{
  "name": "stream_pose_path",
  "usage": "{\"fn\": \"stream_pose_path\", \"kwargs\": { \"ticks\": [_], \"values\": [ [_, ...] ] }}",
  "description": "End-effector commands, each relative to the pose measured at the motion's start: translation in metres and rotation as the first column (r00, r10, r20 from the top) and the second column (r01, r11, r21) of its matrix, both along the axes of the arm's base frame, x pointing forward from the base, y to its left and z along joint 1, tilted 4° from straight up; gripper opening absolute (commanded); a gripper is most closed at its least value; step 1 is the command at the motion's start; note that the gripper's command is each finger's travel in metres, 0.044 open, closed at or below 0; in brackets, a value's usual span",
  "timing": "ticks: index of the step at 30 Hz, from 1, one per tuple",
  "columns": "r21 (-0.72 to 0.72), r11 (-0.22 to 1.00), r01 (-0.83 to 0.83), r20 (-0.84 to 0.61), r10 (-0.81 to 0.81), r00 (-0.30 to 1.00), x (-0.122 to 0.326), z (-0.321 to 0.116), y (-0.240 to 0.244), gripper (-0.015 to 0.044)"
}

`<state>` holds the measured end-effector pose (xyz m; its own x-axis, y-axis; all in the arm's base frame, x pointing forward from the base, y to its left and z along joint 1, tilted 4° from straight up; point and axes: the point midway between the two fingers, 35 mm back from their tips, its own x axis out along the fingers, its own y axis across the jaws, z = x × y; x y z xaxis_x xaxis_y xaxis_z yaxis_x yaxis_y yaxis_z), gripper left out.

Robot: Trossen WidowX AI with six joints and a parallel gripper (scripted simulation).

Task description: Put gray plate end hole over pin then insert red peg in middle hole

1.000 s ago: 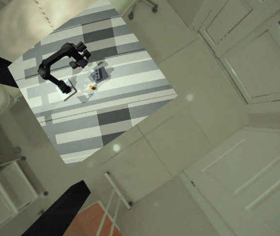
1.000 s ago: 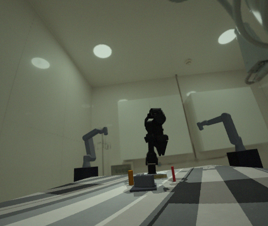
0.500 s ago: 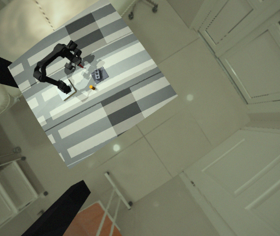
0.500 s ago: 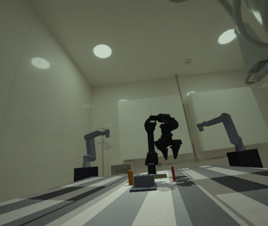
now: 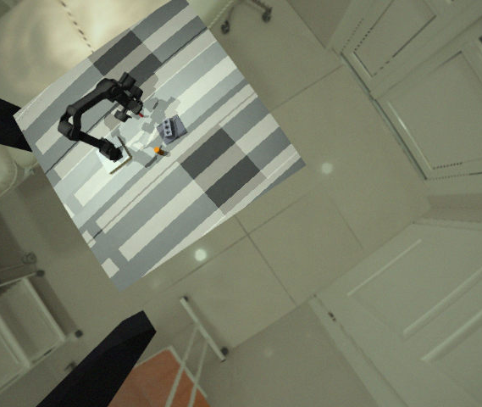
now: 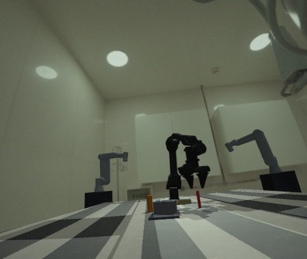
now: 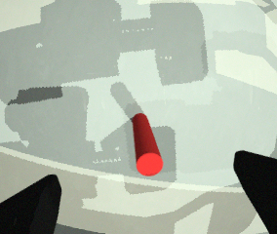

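Note:
The gray plate [image 5: 168, 127] [image 6: 164, 207] lies level on the dark base [image 5: 180, 125] [image 6: 176, 216], its three holes facing up. The pin cannot be made out at this size. The red peg [image 5: 141, 114] [image 6: 198, 199] [image 7: 145, 136] stands upright on the table, apart from the base. My gripper [image 6: 197, 188] [image 7: 148, 175] is open and empty, pointing down above the peg. In the wrist view the peg's top lies between the two widely spaced fingertips. In the exterior view the fingertips are slightly higher than the peg's top.
An orange cylinder [image 5: 157, 150] [image 6: 149, 203] stands near the base, on the side away from the peg. The arm is mounted on a pale board [image 5: 113, 169] on the striped table [image 5: 144, 219].

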<state>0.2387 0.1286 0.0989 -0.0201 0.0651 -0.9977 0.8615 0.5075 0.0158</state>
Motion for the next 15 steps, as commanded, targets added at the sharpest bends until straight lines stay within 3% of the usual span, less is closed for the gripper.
{"fn": "stream_pose_path", "kwargs": {
  "ticks": [1,15],
  "values": [
    [0.001,1.000,0.003,-0.007,-0.003,1.000,-0.001,-0.008,0.001,0.0440],
    [0.001,1.000,0.003,-0.007,-0.003,1.000,-0.002,-0.031,0.003,0.0440]
  ]
}}
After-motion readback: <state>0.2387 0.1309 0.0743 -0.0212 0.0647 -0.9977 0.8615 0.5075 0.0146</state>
